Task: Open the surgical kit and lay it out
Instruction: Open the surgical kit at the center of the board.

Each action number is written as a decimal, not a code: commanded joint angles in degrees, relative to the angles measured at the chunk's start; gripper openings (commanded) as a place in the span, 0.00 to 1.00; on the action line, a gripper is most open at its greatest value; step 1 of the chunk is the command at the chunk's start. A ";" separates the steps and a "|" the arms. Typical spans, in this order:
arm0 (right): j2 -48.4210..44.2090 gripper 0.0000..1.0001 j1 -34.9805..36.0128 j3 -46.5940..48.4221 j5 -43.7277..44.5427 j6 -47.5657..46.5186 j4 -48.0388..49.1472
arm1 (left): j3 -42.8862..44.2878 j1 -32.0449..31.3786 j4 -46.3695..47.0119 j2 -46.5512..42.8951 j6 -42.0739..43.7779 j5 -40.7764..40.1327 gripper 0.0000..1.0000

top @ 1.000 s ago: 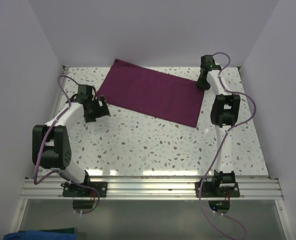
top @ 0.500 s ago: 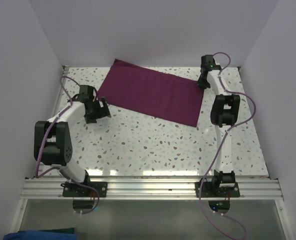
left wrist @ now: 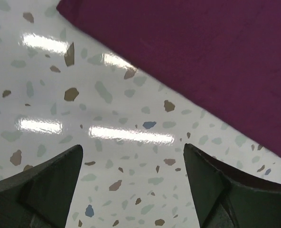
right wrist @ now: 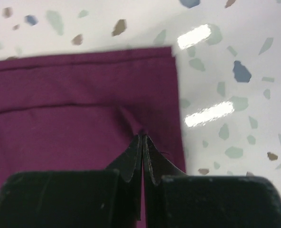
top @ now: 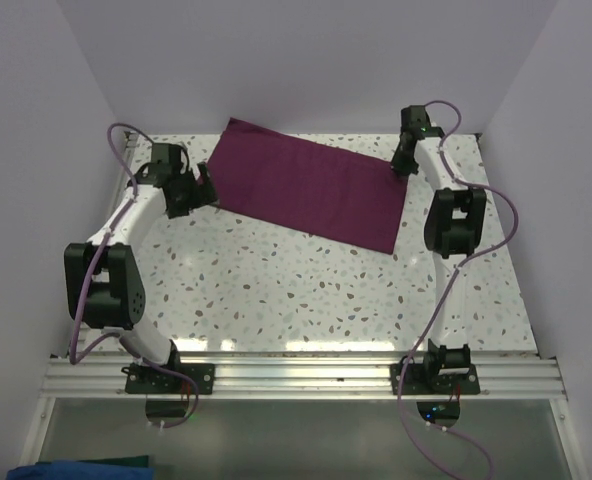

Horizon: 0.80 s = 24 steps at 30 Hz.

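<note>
The dark purple-maroon cloth wrap (top: pixel 306 188) lies flat as a long rectangle across the far half of the table. My right gripper (top: pixel 405 166) is at its far right corner, shut on a pinched ridge of the cloth (right wrist: pixel 131 118), fingertips together (right wrist: pixel 143 137). My left gripper (top: pixel 198 188) is open just off the cloth's left edge, over bare table; in the left wrist view its fingers (left wrist: pixel 50 175) stand wide apart (left wrist: pixel 132 161) with the cloth edge (left wrist: pixel 202 61) ahead and to the right. No steel tray, tweezers or scissors show.
The speckled white table (top: pixel 306 290) is enclosed by lilac walls at the left, back and right. An aluminium rail (top: pixel 306 375) with both arm bases runs along the near edge. Purple cables loop beside each arm.
My left gripper has moved away from me toward the cloth's left end, and its arm has stretched out. The right gripper has stayed at the cloth's right corner.
</note>
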 commanded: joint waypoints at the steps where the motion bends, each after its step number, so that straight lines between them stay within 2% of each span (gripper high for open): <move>1: -10.70 0.00 3.31 -2.72 -4.64 0.35 1.48 | 7.60 -0.29 -0.46 -0.10 0.51 -1.41 0.91; 11: -22.48 0.00 12.89 -15.02 -9.74 1.66 0.96 | 15.35 -0.20 -1.08 0.87 -1.07 -2.73 0.91; 15: -29.06 0.00 18.60 -26.50 -11.76 2.63 2.00 | 17.37 -0.02 -1.08 0.69 -1.68 -3.78 0.91; 19: -39.50 0.00 26.34 -37.60 -15.36 3.42 2.10 | 19.83 0.24 -1.17 0.78 -2.39 -4.05 0.92; 24: -52.96 0.00 34.94 -51.82 -18.97 3.95 -4.29 | 23.25 0.33 -1.08 1.65 -3.35 -4.84 0.92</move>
